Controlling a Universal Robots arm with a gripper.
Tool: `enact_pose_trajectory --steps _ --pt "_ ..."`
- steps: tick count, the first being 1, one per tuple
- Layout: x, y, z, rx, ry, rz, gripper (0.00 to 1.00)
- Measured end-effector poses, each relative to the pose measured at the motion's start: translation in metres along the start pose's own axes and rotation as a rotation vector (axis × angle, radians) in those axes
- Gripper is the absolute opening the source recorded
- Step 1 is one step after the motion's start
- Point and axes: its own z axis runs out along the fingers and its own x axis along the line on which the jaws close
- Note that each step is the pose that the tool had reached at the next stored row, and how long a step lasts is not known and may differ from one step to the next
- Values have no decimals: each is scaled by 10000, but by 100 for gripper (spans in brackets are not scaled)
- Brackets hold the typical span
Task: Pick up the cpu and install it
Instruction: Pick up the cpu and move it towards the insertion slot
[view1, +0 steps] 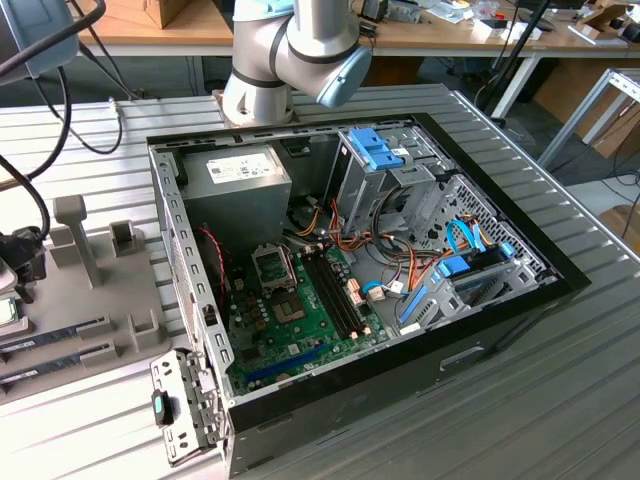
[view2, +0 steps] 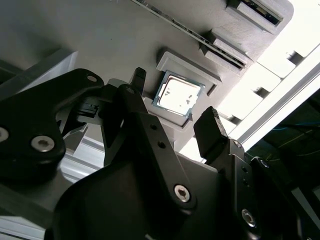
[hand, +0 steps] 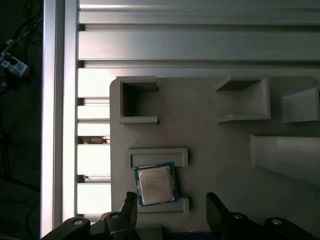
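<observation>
Pincer (hand: 171, 200) apart, its two fingers poised over the cpu (hand: 156, 184), one to each free side, neither touching it. The cpu lies flat, lid up, seated between two low ribs close to one edge of the grey tray (hand: 225, 145). The tray rests near an edge of the slatted surface (hand: 200, 45).

Judgement: light, stiff and thin. The smooth metal lid is likely slippery and the underside contacts fragile. Best hold is on the two opposite rim edges not blocked by ribs, squeezed gently and kept level.

Count: one cpu, one pincer, two ribs, one tray.
</observation>
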Motion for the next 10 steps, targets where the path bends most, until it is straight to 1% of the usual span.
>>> enact_pose_trajectory --steps 10 --pt "1 -1 24 0 0 -2 66"
